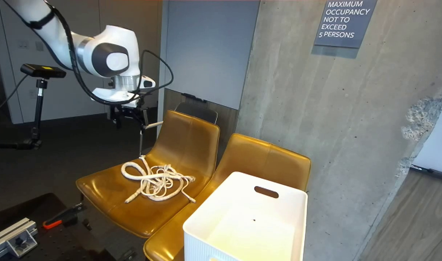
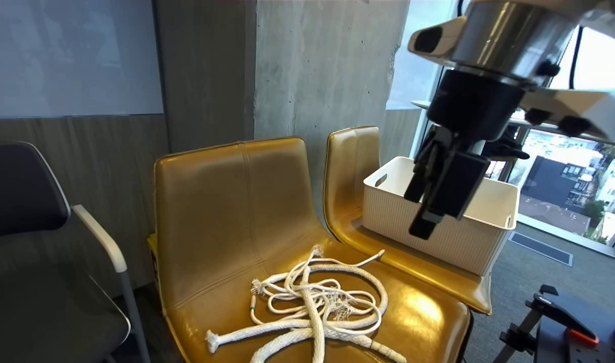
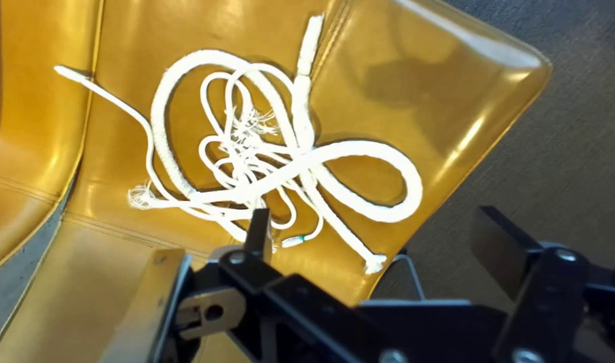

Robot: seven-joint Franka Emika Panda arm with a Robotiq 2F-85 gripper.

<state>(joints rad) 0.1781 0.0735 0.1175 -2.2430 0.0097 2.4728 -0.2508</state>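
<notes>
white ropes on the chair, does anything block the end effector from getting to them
Nothing visible does: the end effector hangs open, higher than the white ropes, which lie uncovered, mostly on the chair seat.

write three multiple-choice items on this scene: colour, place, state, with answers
1. What colour is the bin?
A) black B) red C) white
2. Where does most of the rope lie?
A) in the bin B) on a chair seat C) beneath the bin
3. What state is the gripper in?
A) open B) shut on the rope C) shut, empty

1 C: it looks white in both exterior views.
2 B: the wrist view shows it spread there.
3 A: the wrist view shows its jaws wide apart.
</notes>
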